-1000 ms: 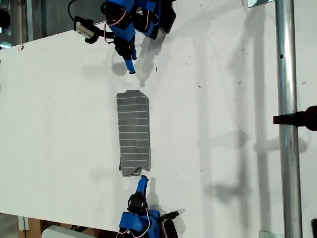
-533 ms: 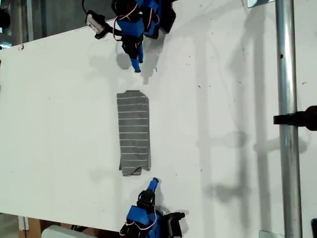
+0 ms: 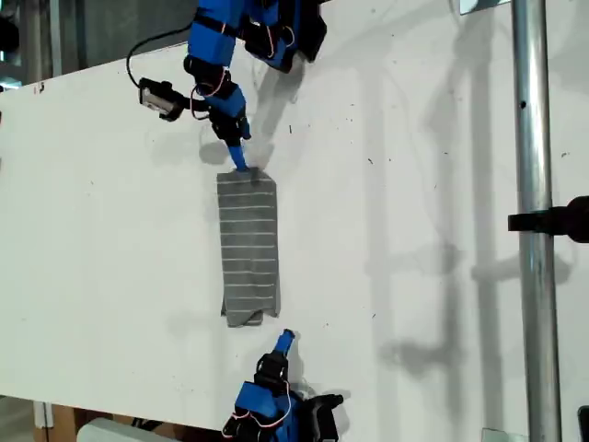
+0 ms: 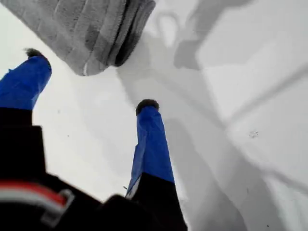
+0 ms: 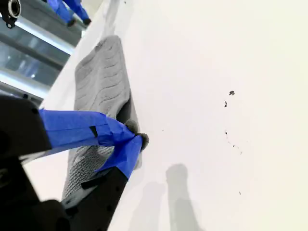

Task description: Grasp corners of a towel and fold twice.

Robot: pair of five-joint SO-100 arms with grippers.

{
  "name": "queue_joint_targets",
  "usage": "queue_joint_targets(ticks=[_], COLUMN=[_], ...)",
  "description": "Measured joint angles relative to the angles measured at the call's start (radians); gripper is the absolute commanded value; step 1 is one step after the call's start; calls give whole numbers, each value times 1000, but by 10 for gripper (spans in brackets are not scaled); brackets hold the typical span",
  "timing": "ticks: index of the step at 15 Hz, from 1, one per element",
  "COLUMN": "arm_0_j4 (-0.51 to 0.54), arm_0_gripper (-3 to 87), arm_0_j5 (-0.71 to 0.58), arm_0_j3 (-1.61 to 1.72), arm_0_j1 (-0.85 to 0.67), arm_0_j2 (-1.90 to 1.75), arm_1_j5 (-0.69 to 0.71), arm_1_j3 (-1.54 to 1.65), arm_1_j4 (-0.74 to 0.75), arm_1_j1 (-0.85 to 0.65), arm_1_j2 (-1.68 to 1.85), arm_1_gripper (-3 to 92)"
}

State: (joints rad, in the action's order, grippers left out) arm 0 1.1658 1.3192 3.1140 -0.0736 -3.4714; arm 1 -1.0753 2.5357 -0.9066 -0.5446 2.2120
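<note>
white counter (image 3: 414, 184) carries the folded grey pale-striped cloth towel (image 3: 248, 247) mid-surface, my second gripper (image 5: 137, 139) with blue fingers pinched together at its far corner, my first gripper (image 4: 91, 79) spread wide just off its near end.

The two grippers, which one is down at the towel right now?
My second gripper, at the towel's end toward the exterior view's top; my first gripper sits open beyond the opposite end.

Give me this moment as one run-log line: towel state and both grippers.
towel: folded narrow strip, flat on table | my first gripper: jaws open, off near end, empty | my second gripper: jaws closed at far end edge, grip unconfirmed
</note>
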Motion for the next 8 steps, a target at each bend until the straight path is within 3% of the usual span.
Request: queue_joint_targets(ticks=[6,8], arm_0_j4=[0,6], arm_0_gripper=[-26,-26], arm_0_j5=[5,15], arm_0_j3=[0,0], arm_0_j1=[0,0], arm_0_j2=[0,0], arm_1_j5=[-54,-75], arm_1_j3=[-351,-512], arm_1_j4=[192,238], arm_1_j1=[-12,48], arm_1_j2=[-614,-756], arm_1_gripper=[380,231])
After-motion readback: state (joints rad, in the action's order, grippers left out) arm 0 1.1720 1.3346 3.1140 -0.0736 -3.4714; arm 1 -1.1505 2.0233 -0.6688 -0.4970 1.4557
